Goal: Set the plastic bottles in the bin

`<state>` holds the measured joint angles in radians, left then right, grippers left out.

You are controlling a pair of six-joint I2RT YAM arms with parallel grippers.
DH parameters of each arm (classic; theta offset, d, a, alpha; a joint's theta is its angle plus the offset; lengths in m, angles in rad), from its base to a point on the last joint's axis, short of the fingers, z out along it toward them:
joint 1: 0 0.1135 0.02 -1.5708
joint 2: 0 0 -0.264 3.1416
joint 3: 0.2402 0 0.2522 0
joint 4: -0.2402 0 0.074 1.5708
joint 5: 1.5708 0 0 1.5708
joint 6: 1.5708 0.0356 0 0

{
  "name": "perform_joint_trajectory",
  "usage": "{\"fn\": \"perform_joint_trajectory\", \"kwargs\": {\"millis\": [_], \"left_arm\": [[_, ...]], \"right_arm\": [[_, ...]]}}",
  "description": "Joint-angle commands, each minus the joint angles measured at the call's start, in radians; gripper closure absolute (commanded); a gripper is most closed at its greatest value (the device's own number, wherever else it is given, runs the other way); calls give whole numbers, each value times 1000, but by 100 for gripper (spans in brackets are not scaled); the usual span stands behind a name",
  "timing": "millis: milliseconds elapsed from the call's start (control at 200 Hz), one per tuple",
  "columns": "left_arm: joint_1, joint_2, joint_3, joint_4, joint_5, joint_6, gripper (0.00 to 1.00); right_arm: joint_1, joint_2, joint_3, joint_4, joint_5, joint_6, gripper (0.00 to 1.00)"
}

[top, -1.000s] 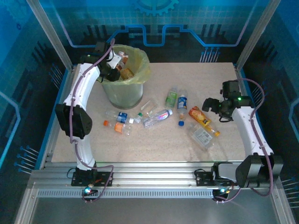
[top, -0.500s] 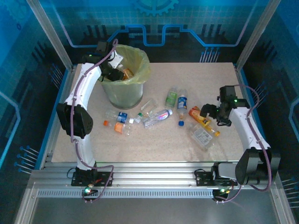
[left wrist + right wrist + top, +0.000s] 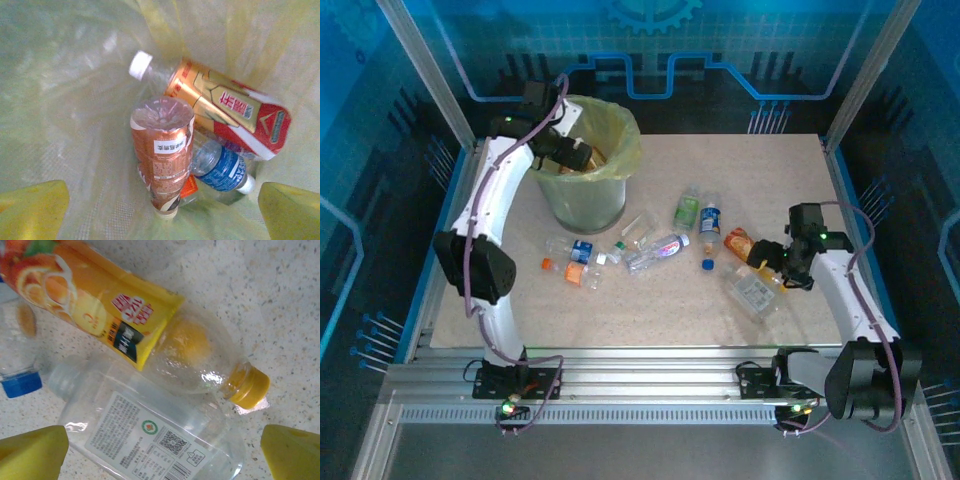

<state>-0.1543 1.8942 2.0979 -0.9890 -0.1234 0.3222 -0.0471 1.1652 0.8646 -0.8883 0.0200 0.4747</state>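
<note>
My left gripper (image 3: 576,156) hangs open over the bin (image 3: 582,200), its yellow fingertips (image 3: 30,212) spread wide with nothing between them. Below it in the bin's bag lie a brown-labelled bottle (image 3: 162,160) cap down, a red-and-gold bottle (image 3: 227,107) and a blue-labelled bottle (image 3: 220,169). My right gripper (image 3: 772,264) stands open just above an orange-labelled bottle (image 3: 120,320) with a yellow cap and a clear flat bottle (image 3: 150,437) with a white label, both lying on the table. Several more bottles (image 3: 657,248) lie scattered mid-table.
A green-labelled bottle (image 3: 686,210) and a blue-labelled one (image 3: 710,216) lie right of the bin. A blue cap (image 3: 706,266) and an orange cap (image 3: 548,264) sit on bottles on the speckled table (image 3: 650,310). Glass walls enclose the table.
My left gripper has opened over the bin and the brown-labelled bottle now sits loose inside. My right gripper has moved nearer and lower, over the orange-labelled bottle.
</note>
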Motion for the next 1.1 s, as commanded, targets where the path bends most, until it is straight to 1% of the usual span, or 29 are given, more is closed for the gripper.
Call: {"fn": "perform_joint_trajectory", "kwargs": {"millis": [0, 150, 345, 460, 560, 650, 720, 790, 900, 1006, 1091], "left_arm": [[-29, -130, -47, 66, -46, -58, 1], [-51, -267, -191, 168, -62, -133, 1], [-53, -495, -434, 307, -65, -337, 1], [-53, -658, -626, 404, -80, -492, 1], [-53, -801, -799, 460, -121, -631, 1], [-51, -917, -960, 492, -148, -786, 1], [-51, -989, -1072, 481, -150, -913, 1], [-51, -1038, -1179, 450, -137, -1040, 1], [-50, -1076, -1323, 406, -101, -1199, 1], [-51, -1087, -1436, 432, -33, -1288, 1], [-51, -1082, -1506, 483, 11, -1324, 1]], "right_arm": [[-16, -11, -35, 7, -11, 22, 0], [-34, -9, -65, 31, -20, 22, 0], [-40, -36, -77, 45, -41, 27, 0], [-40, -55, -72, 36, -40, 29, 0], [-40, -76, -65, 23, -28, 28, 0], [-40, -98, -57, 13, -17, 27, 0], [-40, -113, -51, 5, -4, 29, 0], [-40, -130, -46, 3, 5, 33, 0], [-40, -149, -43, 3, 14, 41, 0], [-40, -166, -35, 5, 24, 50, 0], [-40, -180, -33, 11, 26, 56, 0]]}}
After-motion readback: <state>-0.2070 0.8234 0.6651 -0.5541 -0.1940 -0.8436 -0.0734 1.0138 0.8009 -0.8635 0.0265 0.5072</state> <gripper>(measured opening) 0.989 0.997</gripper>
